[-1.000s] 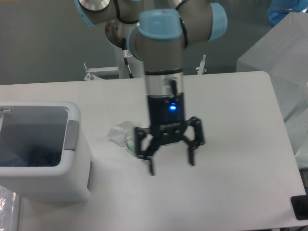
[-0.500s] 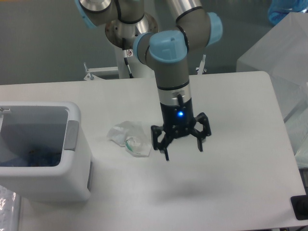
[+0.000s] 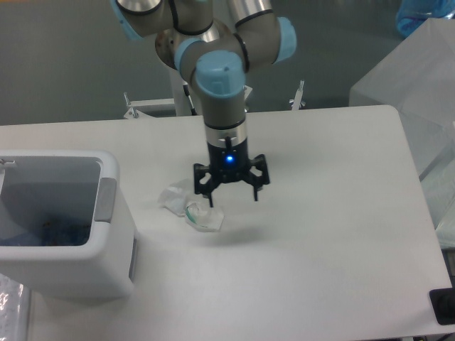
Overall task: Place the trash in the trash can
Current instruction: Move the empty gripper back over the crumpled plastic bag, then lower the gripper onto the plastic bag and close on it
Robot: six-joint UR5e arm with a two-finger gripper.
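— So, where is the gripper [image 3: 232, 198]?

— Over the table [image 3: 334, 234], pointing down at a tilt, with a blue light lit on its body. It hangs just right of the wrapper [image 3: 190, 208], and its left finger [image 3: 210, 197] looks to overlap the wrapper's upper right edge; whether they touch I cannot tell.

— Open or closed?

— Spread wide, the two fingers well apart, nothing between them.

— And the wrapper itself?

— Lying crumpled on the table, clear plastic with a green bit near its middle. It sits between the bin [image 3: 64, 224] and the gripper, nearer the gripper.

— The bin?

— White, boxy, at the left edge of the table, a grey panel [image 3: 106, 199] on the side facing the wrapper. Its mouth is open upward. Something dark and bluish lies at the bottom; too dim to say what.

— Any bottle on the table?

— I see only the wrapper out on the tabletop.

— Anything else around?

— Clear plastic sheeting [image 3: 419, 85] at the right, beyond the table edge.
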